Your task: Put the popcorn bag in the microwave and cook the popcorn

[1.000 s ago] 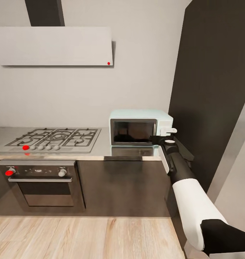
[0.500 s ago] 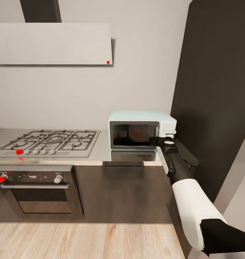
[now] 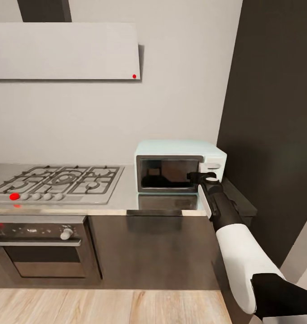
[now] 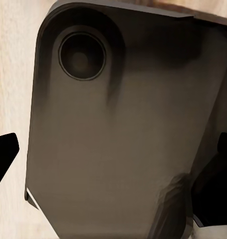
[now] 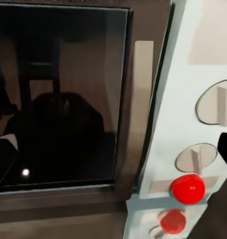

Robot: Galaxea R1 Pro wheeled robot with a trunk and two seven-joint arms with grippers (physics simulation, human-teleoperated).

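Note:
The pale mint-white microwave [image 3: 180, 168] stands on the grey steel countertop [image 3: 126, 200], against the tall dark cabinet. Its dark glass door [image 5: 63, 99] is closed. My right gripper [image 3: 200, 176] is held out at the door's right edge, close to the front, open [image 5: 113, 154] with nothing between its fingers. Beside the door's steel frame [image 5: 142, 109] are two round knobs [image 5: 217, 102] and a red button [image 5: 188, 189]. My left gripper [image 4: 113, 149] hangs open over my own dark base. The popcorn bag and popcorn are out of view.
A steel gas hob [image 3: 59, 182] lies left of the microwave, with a dark oven [image 3: 41, 245] below and a white flat hood [image 3: 63, 51] above. The tall dark-brown cabinet [image 3: 275, 112] walls off the right. Wood floor [image 3: 104, 306] runs along the cabinet fronts.
The whole head view has shifted, so the camera moved. My right gripper has stayed at about the same spot at the microwave's front, by the door's right edge.

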